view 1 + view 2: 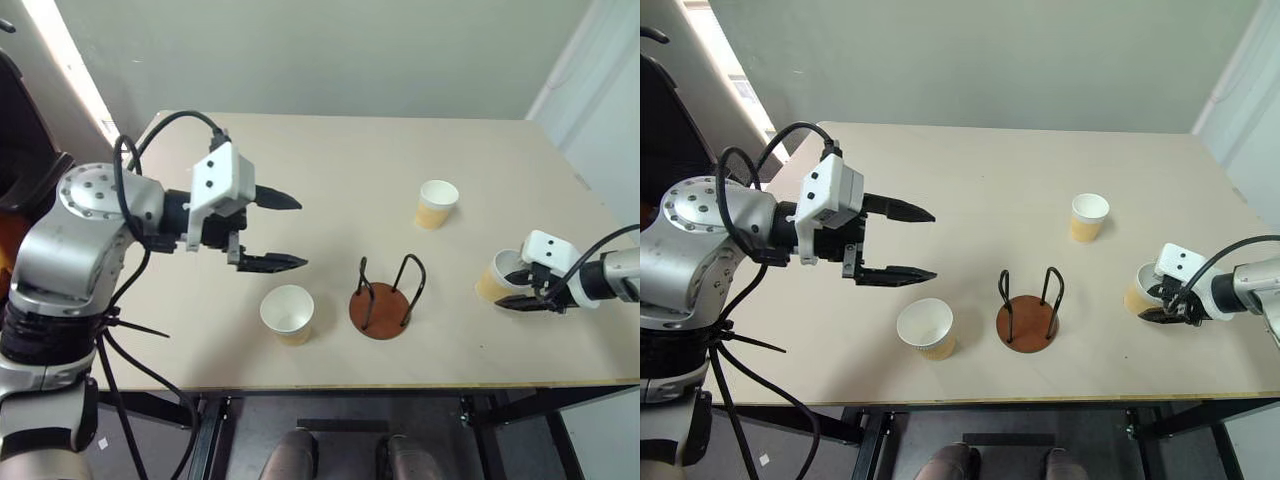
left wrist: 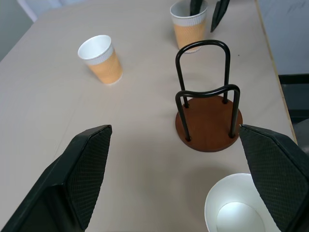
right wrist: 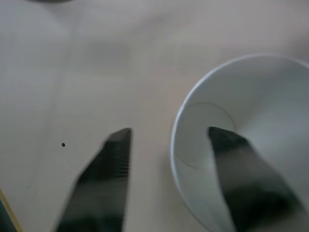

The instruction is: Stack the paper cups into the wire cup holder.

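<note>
My right gripper (image 1: 524, 296) sits at the right edge of the frame, low over the table (image 1: 350, 170), with 1 black finger (image 3: 241, 164) dipped inside the right-hand cup (image 1: 495, 282) and the other finger outside its wall. The jaws straddle the rim with the wall between them, narrowing toward it; whether they already pinch it I cannot tell. I judge this rim grip suits a thin tapered cup: taking the wall from above leaves the bottom free to drop between the holder's wires.

My left gripper (image 1: 271, 231) hangs at the left-centre of the frame, above the table, spread wide and holding nothing. Its fingers point toward the middle, so it looks parked out of the way.

The wire cup holder (image 1: 385, 297) stands in the lower middle of the frame, empty. Its base is a flat reddish-brown disc, smooth and matte, and thin black wire loops rise upright from it, bent round at the top.

There are 3 paper cups, all upright and open end up. The near cup (image 1: 288, 313) is just left of the holder, the far cup (image 1: 436, 204) is in the upper right-centre, well apart, and the right-hand one is at my fingers. Each is tan-yellow outside, white and smooth inside, with a rolled white rim. The table is pale and plain.
</note>
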Available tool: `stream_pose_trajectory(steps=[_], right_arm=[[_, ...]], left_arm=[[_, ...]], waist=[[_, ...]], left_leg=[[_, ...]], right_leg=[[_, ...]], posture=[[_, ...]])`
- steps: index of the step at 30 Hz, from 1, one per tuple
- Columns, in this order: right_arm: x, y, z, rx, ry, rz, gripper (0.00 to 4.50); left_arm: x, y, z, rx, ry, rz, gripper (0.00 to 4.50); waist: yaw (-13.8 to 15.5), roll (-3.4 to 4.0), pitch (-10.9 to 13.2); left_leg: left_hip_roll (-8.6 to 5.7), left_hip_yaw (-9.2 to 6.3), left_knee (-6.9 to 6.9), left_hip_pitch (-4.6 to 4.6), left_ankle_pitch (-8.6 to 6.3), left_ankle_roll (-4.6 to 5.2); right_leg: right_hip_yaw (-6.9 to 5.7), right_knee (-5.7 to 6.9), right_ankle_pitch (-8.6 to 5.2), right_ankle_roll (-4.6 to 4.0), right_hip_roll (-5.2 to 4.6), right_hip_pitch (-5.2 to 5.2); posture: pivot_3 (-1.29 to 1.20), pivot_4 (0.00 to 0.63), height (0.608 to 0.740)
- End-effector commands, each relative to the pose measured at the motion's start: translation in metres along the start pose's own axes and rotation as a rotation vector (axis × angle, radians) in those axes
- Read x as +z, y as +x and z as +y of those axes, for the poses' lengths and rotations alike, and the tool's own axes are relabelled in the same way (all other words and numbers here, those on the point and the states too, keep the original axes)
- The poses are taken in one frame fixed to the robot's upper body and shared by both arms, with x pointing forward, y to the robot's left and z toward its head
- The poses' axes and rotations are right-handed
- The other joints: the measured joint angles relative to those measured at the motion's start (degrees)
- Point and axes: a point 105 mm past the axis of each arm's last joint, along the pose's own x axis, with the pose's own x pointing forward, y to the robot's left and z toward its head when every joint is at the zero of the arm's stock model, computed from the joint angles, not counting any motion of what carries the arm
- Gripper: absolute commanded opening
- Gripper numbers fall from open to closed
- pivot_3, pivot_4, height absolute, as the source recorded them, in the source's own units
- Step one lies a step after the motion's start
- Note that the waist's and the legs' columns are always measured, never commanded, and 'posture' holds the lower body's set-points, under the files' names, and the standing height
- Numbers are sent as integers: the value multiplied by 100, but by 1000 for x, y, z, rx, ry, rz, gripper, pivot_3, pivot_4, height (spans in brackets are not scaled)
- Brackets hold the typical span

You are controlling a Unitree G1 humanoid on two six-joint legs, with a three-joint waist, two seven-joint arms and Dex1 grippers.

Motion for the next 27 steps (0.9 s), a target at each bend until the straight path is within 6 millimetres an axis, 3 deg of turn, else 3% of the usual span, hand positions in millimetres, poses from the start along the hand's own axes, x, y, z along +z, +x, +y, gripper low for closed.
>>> stream_pose_trajectory(steps=[1,4,11,15,19,27], right_arm=[[10,-7,-5,-12,-56,-10,1075],[40,-30,-4,6,-151,-65,73],[141,-86,4,48,-416,-344,29],[185,-89,29,192,-578,-457,29],[195,-70,49,314,-708,-427,29],[189,-40,57,408,-831,-336,29]], left_arm=[[6,-7,0,26,31,-1,4500],[7,-10,1,39,32,3,4500],[0,-16,4,58,28,26,4500],[-3,-14,3,60,27,25,4500],[-4,-14,0,53,24,21,4500],[-7,-14,-4,40,22,27,4500]], waist=[[-1,0,0],[-2,3,2],[-67,14,7],[-94,12,5],[-90,12,5],[-90,13,6]], left_leg=[[0,0,0,1,-1,-2],[2,-1,-1,0,-2,-5],[4,-4,-17,-2,8,-23],[9,-12,-20,-3,10,-28],[10,-18,-21,-5,13,-32],[12,-18,-22,-8,16,-40]], right_leg=[[0,0,1,-2,0,0],[-2,0,-5,-24,0,-4],[-2,4,-12,-60,7,-25],[-5,8,-20,-77,12,-32],[-11,11,-29,-94,14,-35],[-12,11,-34,-103,11,-40]], posture=[[0,150,740],[0,150,740],[0,150,740],[0,150,740],[0,150,740],[0,150,740]])
